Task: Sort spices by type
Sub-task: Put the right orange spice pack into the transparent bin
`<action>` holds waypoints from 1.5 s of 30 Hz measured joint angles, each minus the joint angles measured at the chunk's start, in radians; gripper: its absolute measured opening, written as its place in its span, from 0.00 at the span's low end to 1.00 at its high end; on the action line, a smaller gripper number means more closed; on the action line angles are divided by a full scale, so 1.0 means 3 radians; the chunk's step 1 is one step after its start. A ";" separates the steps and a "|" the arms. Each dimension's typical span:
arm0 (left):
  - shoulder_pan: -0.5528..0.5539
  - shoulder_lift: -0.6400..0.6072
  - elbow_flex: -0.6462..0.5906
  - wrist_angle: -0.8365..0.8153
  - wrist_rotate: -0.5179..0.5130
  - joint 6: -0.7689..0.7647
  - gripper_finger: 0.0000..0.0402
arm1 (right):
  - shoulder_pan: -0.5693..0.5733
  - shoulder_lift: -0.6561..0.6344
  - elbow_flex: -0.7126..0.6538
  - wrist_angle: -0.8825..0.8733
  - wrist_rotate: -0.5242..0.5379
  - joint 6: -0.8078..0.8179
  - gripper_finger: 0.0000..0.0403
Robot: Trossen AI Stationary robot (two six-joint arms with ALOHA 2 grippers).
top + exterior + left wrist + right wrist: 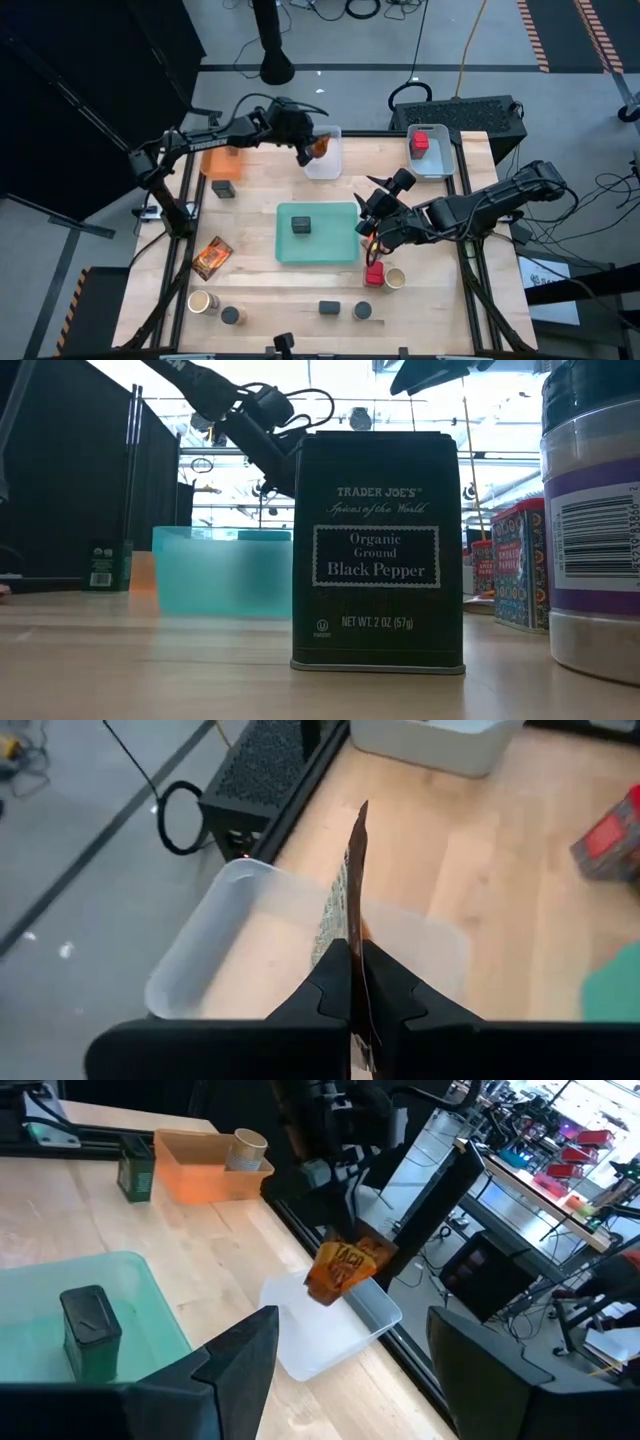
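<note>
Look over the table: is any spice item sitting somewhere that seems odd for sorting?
One dark tin stands alone on the teal tray, while similar dark tins stand on the bare wood. Also, a printed packet lies askew near the left edge. Nothing looks spilled or damaged.

An orange-red printed packet (342,1270), a clear bin (324,160), a teal tray (340,245), a red cube (421,141).

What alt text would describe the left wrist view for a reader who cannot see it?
The left gripper is shut on a flat orange-red printed packet, seen edge-on and held above a clear plastic bin at the edge of the wooden table. A grey bin sits farther along the table.
</note>
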 joint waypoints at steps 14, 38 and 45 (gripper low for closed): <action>-0.0059 0.0000 0.0000 -0.0323 0.0020 0.0104 0.04 | 0.0000 0.0001 0.0000 -0.0017 -0.0004 0.0002 0.60; -0.0068 0.0000 -0.0003 -0.0323 0.0014 0.0069 0.09 | 0.0000 0.0001 0.0000 -0.0025 -0.0014 0.0026 0.60; -0.0068 0.0000 -0.0003 -0.0207 0.0013 0.0069 0.19 | 0.0001 0.0001 0.0000 -0.0027 -0.0013 0.0027 0.60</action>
